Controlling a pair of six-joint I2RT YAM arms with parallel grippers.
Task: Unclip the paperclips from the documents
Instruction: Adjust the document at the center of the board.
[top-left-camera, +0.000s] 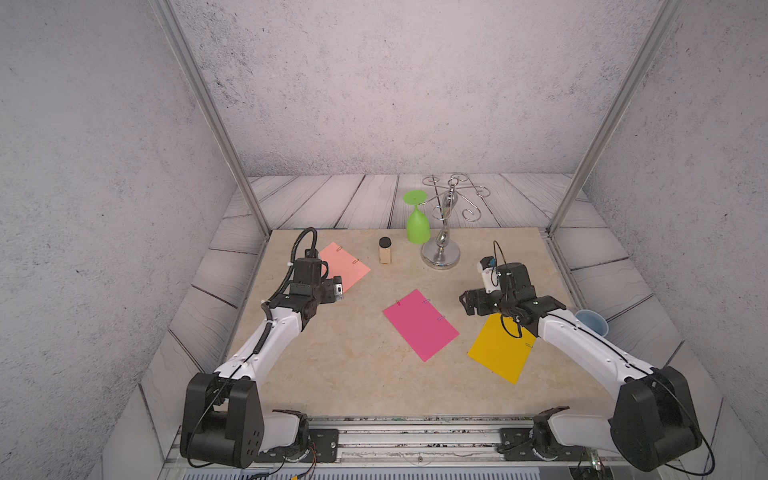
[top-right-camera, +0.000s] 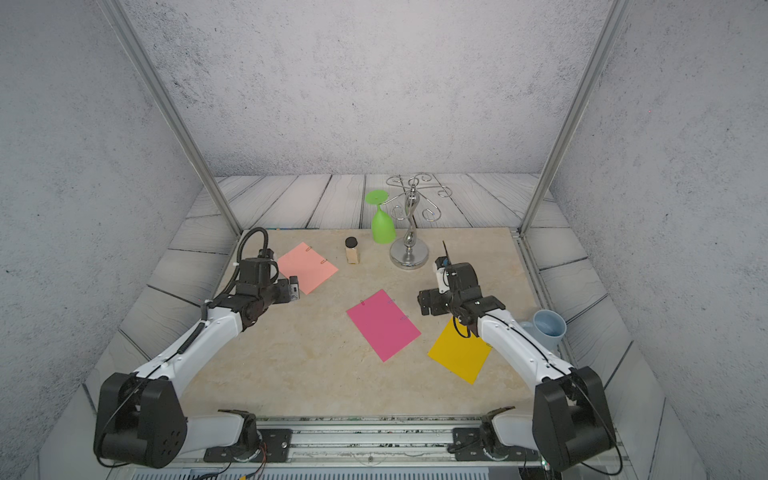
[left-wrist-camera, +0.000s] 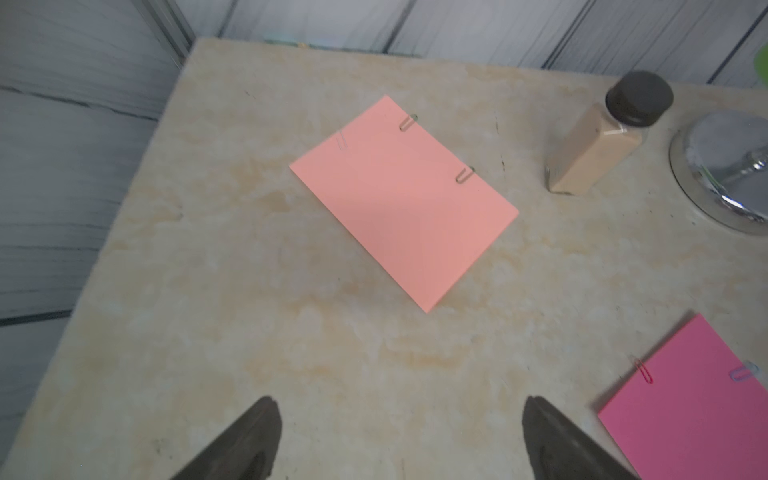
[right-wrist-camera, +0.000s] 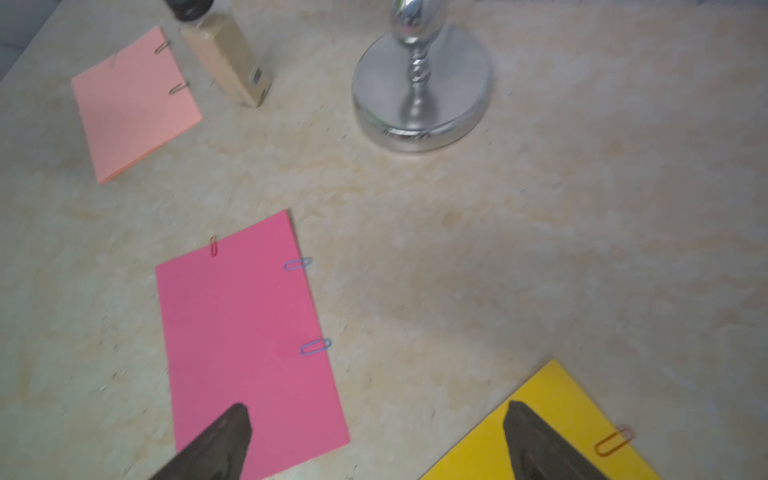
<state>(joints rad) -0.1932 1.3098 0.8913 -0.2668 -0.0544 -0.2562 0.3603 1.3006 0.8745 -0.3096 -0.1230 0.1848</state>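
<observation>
In a top view, left of centre, the left gripper (top-left-camera: 337, 289) hovers with its jaws apart just short of the salmon sheet (top-left-camera: 347, 266), likely lining up on its paperclips (left-wrist-camera: 465, 175). The magenta sheet (top-left-camera: 419, 324) lies mid-frame, clips on. Further right, the right gripper (top-left-camera: 467, 301), jaws also apart, hangs beside the yellow sheet (top-left-camera: 496, 353).

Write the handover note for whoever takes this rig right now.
Left gripper: open, empty, over the table near the pink sheet.
Right gripper: open, empty, between the magenta sheet and the yellow sheet.
Paperclips: three on pink (one pale and faint), three on magenta, one visible on yellow.
Done: no clip removed.
Left: pull every clip off all three sheets.
</observation>
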